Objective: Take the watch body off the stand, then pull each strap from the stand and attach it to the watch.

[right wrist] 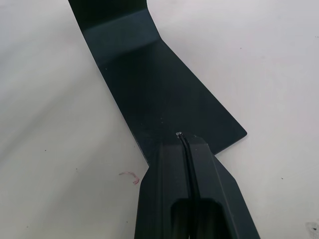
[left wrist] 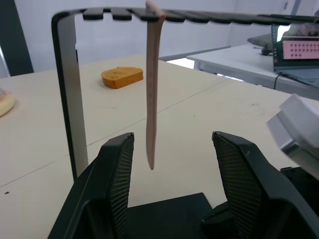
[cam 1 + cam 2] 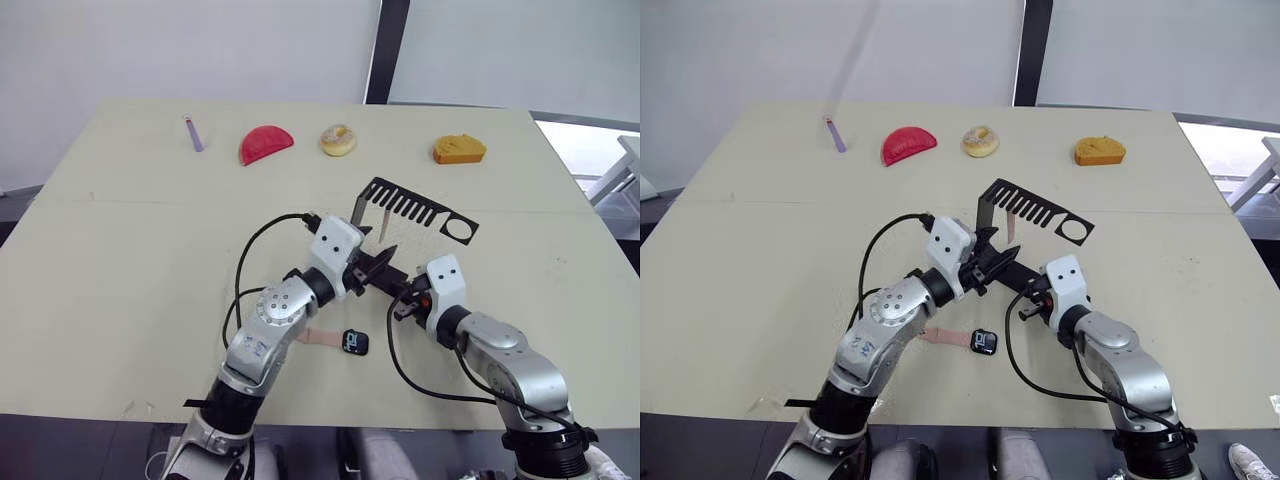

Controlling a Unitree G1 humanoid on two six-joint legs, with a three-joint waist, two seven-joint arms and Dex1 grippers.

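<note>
The watch body (image 3: 984, 341) lies flat on the table (image 3: 760, 240), already off the stand (image 3: 1035, 212), with one strap (image 3: 945, 337) joined to its side and trailing toward the robot's left. The second strap (image 2: 152, 84) hangs straight down from a slot in the stand's comb arm, its free end dangling clear of the foot.

The left gripper (image 2: 172, 184) faces this strap with its fingers spread wide, the strap's lower end between them but touching neither pad. The right gripper (image 1: 185, 144) is pressed closed with its tips down on the stand's flat foot, seemingly pinning the stand in place.

The hanging strap looks thin, light and limp, probably silicone: it should bend readily and sway if nudged, yet its matte surface ought to give the ribbed pads good friction. Its perforated lower half is narrow, so a pinch across the flat faces, somewhat above the dangling tip, appears the surest hold. Gripping too near the tip may let it fold or slip out. Since the top end sits in a comb slot, the pull likely has to follow the slot's open side rather than go straight down. The thin sheet stand seems light and could tip or slide, which makes the right gripper's hold-down matter.
</note>
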